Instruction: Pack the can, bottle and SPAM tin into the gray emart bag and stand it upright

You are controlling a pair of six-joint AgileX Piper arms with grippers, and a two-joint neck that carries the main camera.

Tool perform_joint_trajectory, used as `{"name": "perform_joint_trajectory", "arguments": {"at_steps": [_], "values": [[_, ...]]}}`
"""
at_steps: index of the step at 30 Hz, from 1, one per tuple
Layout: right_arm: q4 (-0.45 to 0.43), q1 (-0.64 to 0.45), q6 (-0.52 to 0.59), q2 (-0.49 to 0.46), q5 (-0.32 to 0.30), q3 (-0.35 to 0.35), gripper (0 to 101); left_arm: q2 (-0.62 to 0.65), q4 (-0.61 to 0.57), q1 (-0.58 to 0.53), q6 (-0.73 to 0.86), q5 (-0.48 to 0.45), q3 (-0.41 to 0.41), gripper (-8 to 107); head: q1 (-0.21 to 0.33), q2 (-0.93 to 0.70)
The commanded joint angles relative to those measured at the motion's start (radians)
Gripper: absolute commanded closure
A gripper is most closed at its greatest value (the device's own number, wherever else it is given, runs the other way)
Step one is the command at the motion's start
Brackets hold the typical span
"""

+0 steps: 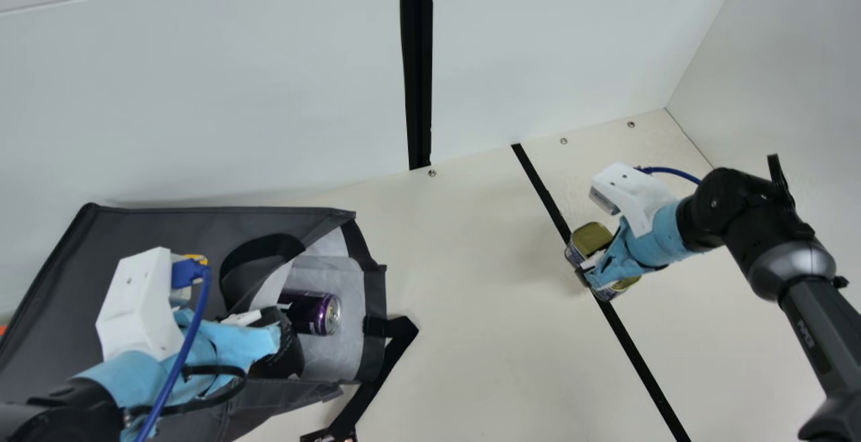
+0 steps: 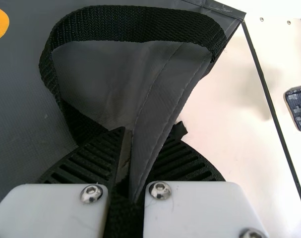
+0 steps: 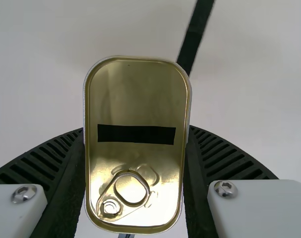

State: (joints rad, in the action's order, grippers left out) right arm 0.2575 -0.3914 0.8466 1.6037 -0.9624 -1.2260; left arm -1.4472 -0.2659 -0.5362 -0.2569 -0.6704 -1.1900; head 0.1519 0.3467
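The jaws of the right gripper (image 1: 592, 270) stand apart by the SPAM tin's width, clasping the SPAM tin (image 1: 590, 239) along its two long sides, over the table's (image 1: 471, 280) black line (image 1: 639, 351). Its rounded-rectangular golden metal lid faces up, its long axis slanting from upper left to lower right in the main view, with a pull ring (image 3: 132, 189) near one end. The jaws of the left gripper (image 1: 282, 344) are pinched on a fold of the gray emart bag (image 1: 134, 230), beside a looped black webbing handle (image 2: 135, 22). The smooth fabric bag lies on its side, mouth towards the main view's right. Inside, on a pale lining (image 1: 346, 348), the purple cylindrical can (image 1: 313, 312) lies lengthwise, its silvery top towards the mouth.
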Motion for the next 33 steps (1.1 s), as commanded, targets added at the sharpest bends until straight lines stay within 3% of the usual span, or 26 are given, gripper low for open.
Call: {"name": "perform_joint_trajectory", "arguments": {"at_steps": [1,17,33], "values": [[0.008,0.007,0.044,0.01,-0.015,-0.021,101,0.0,0.0,0.0,0.0,0.0,0.0,107,0.023,0.002],[0.069,0.11,0.31,0.053,-0.126,-0.119,101,0.0,0.0,0.0,0.0,0.0,0.0,107,0.023,0.002],[0.111,0.2,0.476,0.02,-0.229,-0.126,101,0.0,0.0,0.0,0.0,0.0,0.0,107,0.023,0.002]]}}
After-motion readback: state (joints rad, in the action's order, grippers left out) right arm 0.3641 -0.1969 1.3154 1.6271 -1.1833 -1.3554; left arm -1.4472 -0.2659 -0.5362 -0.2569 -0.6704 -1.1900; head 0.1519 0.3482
